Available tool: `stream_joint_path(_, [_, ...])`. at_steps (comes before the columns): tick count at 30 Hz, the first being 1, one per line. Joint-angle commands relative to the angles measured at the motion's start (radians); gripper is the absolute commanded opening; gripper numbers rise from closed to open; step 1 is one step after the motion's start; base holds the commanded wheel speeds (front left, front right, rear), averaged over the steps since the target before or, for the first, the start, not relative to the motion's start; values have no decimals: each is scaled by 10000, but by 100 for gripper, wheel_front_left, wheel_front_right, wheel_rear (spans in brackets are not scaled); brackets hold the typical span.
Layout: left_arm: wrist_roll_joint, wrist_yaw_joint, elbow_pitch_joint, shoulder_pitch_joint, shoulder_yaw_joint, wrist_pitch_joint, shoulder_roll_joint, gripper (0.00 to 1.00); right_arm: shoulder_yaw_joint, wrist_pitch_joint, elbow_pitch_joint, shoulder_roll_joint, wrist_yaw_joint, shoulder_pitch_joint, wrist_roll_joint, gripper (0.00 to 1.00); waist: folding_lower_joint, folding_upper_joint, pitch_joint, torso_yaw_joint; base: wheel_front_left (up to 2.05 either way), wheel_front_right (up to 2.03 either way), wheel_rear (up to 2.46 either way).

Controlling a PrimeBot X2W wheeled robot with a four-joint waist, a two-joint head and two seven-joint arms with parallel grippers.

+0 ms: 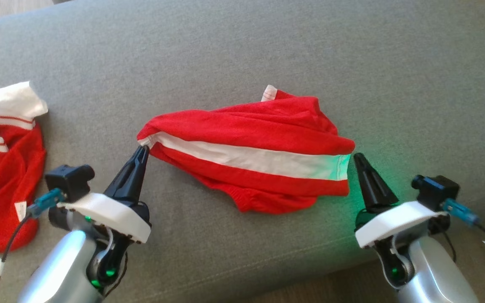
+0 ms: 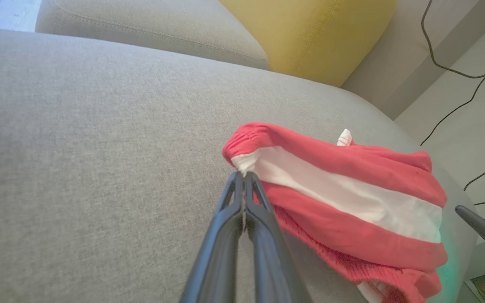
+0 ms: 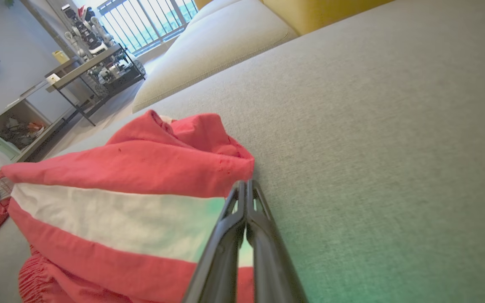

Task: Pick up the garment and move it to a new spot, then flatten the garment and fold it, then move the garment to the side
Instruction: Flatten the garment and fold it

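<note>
A red garment (image 1: 251, 139) with a wide white stripe lies crumpled in the middle of the grey sofa seat (image 1: 242, 50). My left gripper (image 1: 143, 148) is shut, and its tips pinch the white corner at the garment's left end (image 2: 242, 168). My right gripper (image 1: 357, 155) is also shut. Its tips sit right at the garment's right end, beside the red fold (image 3: 209, 168). No cloth shows between its fingers (image 3: 263, 240). The left wrist view shows a small gap between the right gripper's fingertip (image 2: 461, 209) and the cloth.
A second red and white garment (image 1: 6, 168) lies bunched at the seat's left edge. A yellow cushion (image 2: 310, 33) stands at the back of the sofa. The seat's front edge (image 1: 310, 269) runs just behind my right wrist. Cables (image 2: 470, 75) hang past the sofa's end.
</note>
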Motion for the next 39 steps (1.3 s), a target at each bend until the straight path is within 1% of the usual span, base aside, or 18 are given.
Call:
stream_joint_path(1, [48, 56, -399, -225, 437, -111, 399, 0, 48, -67, -547, -20, -2, 167, 47, 0, 0, 0, -118, -47, 0, 0, 0])
stream_joint_path(3, [14, 61, -467, -180, 461, -80, 476, 0, 16, -67, -620, -20, -2, 335, 187, 0, 0, 0, -195, -67, 0, 0, 0])
stream_joint_path(5, [0, 65, -509, -144, 467, -53, 542, 0, 278, -58, -308, -20, -2, 405, 493, 0, 0, 0, -249, -79, 0, 0, 0])
stream_joint_path(6, [-7, 69, -517, -126, 467, -46, 564, 0, 424, -24, -101, -20, -2, 368, 592, 42, 0, 0, -269, -82, 0, 0, 0])
stream_joint_path(7, [-12, 71, -516, -111, 463, -45, 574, 0, 569, 9, 117, -20, -2, 294, 698, 100, 0, 0, -285, -78, 0, 0, 0])
stream_joint_path(13, [-60, 85, -460, -71, 377, -55, 435, 0, 1296, 0, 1568, -20, -2, -496, 1807, 100, 0, 0, -298, 71, 0, 0, 0])
stream_joint_path(17, [-31, 55, -374, -125, 274, -53, 365, 0, 1607, -45, 2340, -20, -2, -1013, 1979, 100, 0, 0, -306, 211, 0, 0, 0])
stream_joint_path(20, [-18, 37, -295, -151, 239, -66, 339, 0, 1570, -59, 2590, -20, -2, -1293, 1987, 100, 0, 0, -321, 274, 0, 0, 0])
stream_joint_path(21, [-17, 33, -269, -152, 232, -72, 330, 0, 1544, -61, 2594, -20, -2, -1339, 1980, 96, 0, 0, -327, 286, 0, 0, 0])
stream_joint_path(22, [-19, 31, -243, -149, 227, -78, 319, 0, 1541, -62, 2591, -20, -2, -1360, 2006, 79, 0, 0, -333, 296, 0, 0, 0])
stream_joint_path(23, [-20, 27, -217, -145, 221, -85, 307, 0, 1566, -62, 2597, -20, -2, -1372, 2019, 51, 0, 0, -341, 303, 0, 0, 0])
stream_joint_path(24, [-21, 24, -190, -140, 214, -92, 293, 0, 1588, -63, 2612, -20, -2, -1376, 2032, 35, 0, 0, -351, 306, 0, 0, 0])
stream_joint_path(25, [-24, 21, -161, -134, 206, -98, 278, 0, 1606, -63, 2621, -20, -2, -1379, 2054, 22, 0, 0, -361, 308, 0, 0, 0])
stream_joint_path(26, [-24, 17, -135, -131, 198, -104, 265, 0, 1637, -64, 2626, -20, -2, -1380, 2073, 0, 0, 0, -371, 307, 0, 0, 0])
stream_joint_path(31, [-26, 5, -41, -124, 178, -124, 234, 0, 1701, -65, 2602, -20, -2, -1366, 2100, 0, 0, 0, -403, 274, 0, 0, 0])
stream_joint_path(34, [-19, 2, 15, -116, 180, -144, 223, 0, 1572, -65, 2434, -20, -2, -1281, 1995, 0, 0, 0, -439, 237, 0, 0, 0])
stream_joint_path(39, [-62, -39, -68, -109, 309, -198, 215, 0, 1030, -65, 1663, -20, -2, -981, 1756, 0, 0, 0, -544, 165, 0, 0, 0])
